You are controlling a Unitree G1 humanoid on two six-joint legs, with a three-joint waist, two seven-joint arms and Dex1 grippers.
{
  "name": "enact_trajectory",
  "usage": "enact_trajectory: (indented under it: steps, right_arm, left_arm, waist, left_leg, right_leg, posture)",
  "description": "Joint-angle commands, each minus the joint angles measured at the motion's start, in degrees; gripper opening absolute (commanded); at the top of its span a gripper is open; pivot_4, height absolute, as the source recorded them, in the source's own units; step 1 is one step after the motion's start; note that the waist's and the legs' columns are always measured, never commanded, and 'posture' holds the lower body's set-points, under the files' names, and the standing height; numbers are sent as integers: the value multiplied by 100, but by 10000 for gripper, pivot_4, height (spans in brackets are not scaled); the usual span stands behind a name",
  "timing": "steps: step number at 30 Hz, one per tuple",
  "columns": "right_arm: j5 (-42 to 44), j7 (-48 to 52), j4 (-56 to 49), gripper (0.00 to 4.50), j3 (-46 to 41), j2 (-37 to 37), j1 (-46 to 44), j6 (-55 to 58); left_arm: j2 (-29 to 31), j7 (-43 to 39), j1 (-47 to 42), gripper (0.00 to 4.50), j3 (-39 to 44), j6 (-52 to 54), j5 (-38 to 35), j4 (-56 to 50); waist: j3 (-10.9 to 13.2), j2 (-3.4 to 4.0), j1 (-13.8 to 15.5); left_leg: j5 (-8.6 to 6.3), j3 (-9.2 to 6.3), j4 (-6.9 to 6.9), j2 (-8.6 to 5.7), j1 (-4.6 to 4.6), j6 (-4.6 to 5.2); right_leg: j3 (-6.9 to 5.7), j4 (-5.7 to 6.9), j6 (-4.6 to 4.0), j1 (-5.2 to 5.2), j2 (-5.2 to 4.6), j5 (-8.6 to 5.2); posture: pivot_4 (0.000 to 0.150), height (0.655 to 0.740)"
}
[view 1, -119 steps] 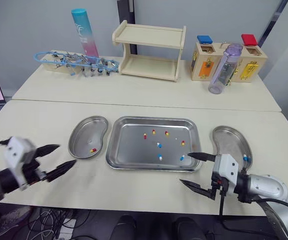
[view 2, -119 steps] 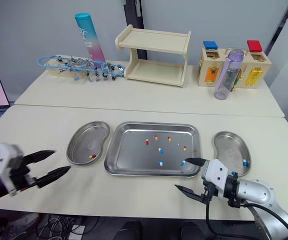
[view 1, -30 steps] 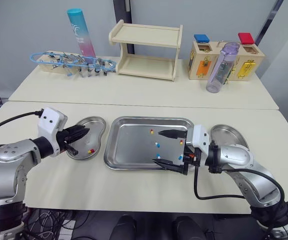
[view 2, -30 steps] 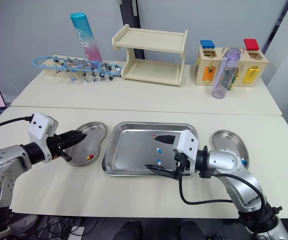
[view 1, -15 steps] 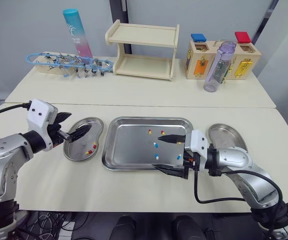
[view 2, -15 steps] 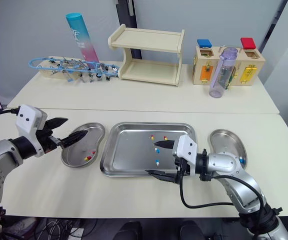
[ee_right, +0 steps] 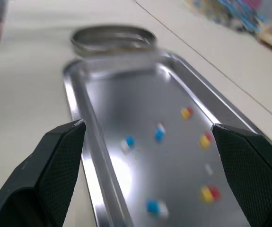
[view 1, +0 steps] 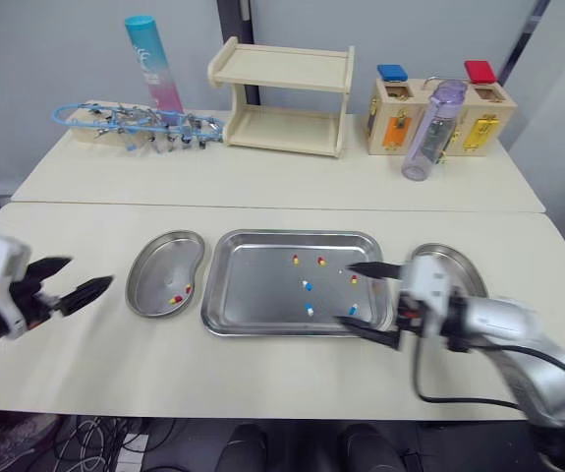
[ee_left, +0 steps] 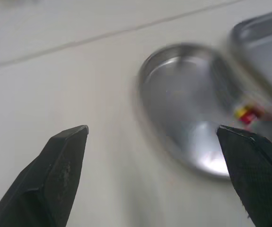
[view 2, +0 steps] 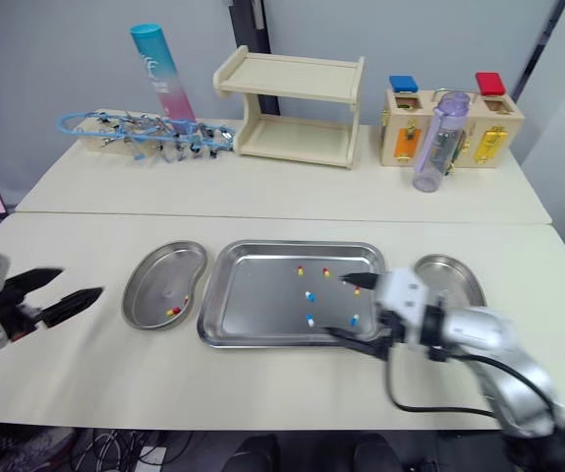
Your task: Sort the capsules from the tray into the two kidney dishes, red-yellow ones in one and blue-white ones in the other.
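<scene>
While the right end effector point(view 1: 349, 293) gapes over the tray rim point(view 1: 262, 332), the left end effector point(view 1: 84, 277) gapes above table point(view 1: 115, 354).

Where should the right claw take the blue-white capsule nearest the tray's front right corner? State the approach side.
Grip the blue-white capsule across its narrow middle, coming down from above. It lies flat on the tray floor close to the raised front rim, which would likely block a low approach by the right claw.
</scene>
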Motion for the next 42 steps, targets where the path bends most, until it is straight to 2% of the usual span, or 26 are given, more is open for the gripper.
enact_trajectory:
  steps: [1, 3, 9, 13, 23, 26, 29, 31, 36, 42]
  right_arm:
    - [87, 398, 203, 45000, -1101, -474, 521, -204]
    - [-97, 679, 663, 45000, -1694, -756, 955, -495]
    - [-669, 1184, 1842, 45000, -2637, -1171, 1943, -1385]
    - [-798, 1276, 2257, 45000, -2773, -1255, 2072, -1651]
    - [-936, 1385, 2545, 45000, -2682, -1444, 1935, -1936]
    - [-927, 1446, 2611, 45000, -2648, -1479, 1852, -1942]
    - [-910, 1587, 2693, 45000, -2638, -1519, 1845, -2006]
    - [-949, 1610, 2745, 45000, -2609, -1533, 1791, -2138]
    - [-960, 1688, 2765, 45000, -2582, -1591, 1735, -2181]
    - [-896, 1841, 2378, 45000, -2740, -1597, 1957, -2175]
  left_arm:
    - [77, -2, 136, 44796, 361, -449, 60, 436]
    - [34, -12, 336, 44796, 369, -695, 162, 775]
    - [-78, 29, 760, 44796, 302, -1118, 263, 1242]
    - [-181, 79, 893, 44796, 265, -1181, 230, 1203]
    - [-263, 87, 1158, 44796, 464, -1147, 23, 891]
    - [-288, -199, 1501, 44796, 434, -1062, -118, 412]
    - [-607, -745, 2407, 44796, 111, -662, -623, -1323]
    - [-736, -959, 2640, 44796, -83, -547, -885, -1998]
    - [-1086, -1579, 2355, 44796, -659, -1071, -1281, -2748]
    - [-1360, -1775, 1678, 44796, -1459, -1593, -1184, -2791]
  waist:
    - [0, 1, 46]
    - [-1, -1, 67]
    - [-2, -2, 65]
    - [-1, 0, 59]
    - [-1, 0, 40]
    - [-1, 0, 40]
    - [-1, 0, 28]
    - [-1, 0, 49]
    - [-4, 15, 86]
    - [-4, 18, 76]
  left_leg:
    - [0, 0, 1, 0, 3, 0]
    - [0, 5, 1, -1, 4, 0]
    - [0, 10, -2, -1, 5, 0]
    - [0, 11, -2, 0, 6, 0]
    - [0, 15, -2, 2, 7, 0]
    - [0, 16, -1, 2, 6, -1]
    - [-2, 22, -1, 3, 4, -2]
    - [-2, 29, -1, 1, 5, -2]
    - [-1, 29, 8, 4, 7, -2]
    - [-2, 28, 8, 2, 7, -1]
  right_leg:
    - [-1, 2, 0, 3, 0, 0]
    - [3, -1, 0, 7, -2, 0]
    - [6, -4, 0, 7, -4, 0]
    - [7, -4, 0, 7, -4, 0]
    - [10, -3, 0, 8, -2, 0]
    - [11, -3, 0, 9, -2, 0]
    - [16, -8, 0, 10, -3, 0]
    - [21, -11, 0, 13, -8, 0]
    - [17, -9, 0, 16, -3, 0]
    - [17, -12, 0, 19, -3, 0]
  posture:
    - [1500, 7400]
    - [1500, 7400]
    - [1500, 7400]
    - [1500, 7400]
    - [1500, 7400]
    - [1500, 7400]
    - [1500, 7400]
    - [1500, 7400]
    - [1500, 7400]
    - [1500, 7400]
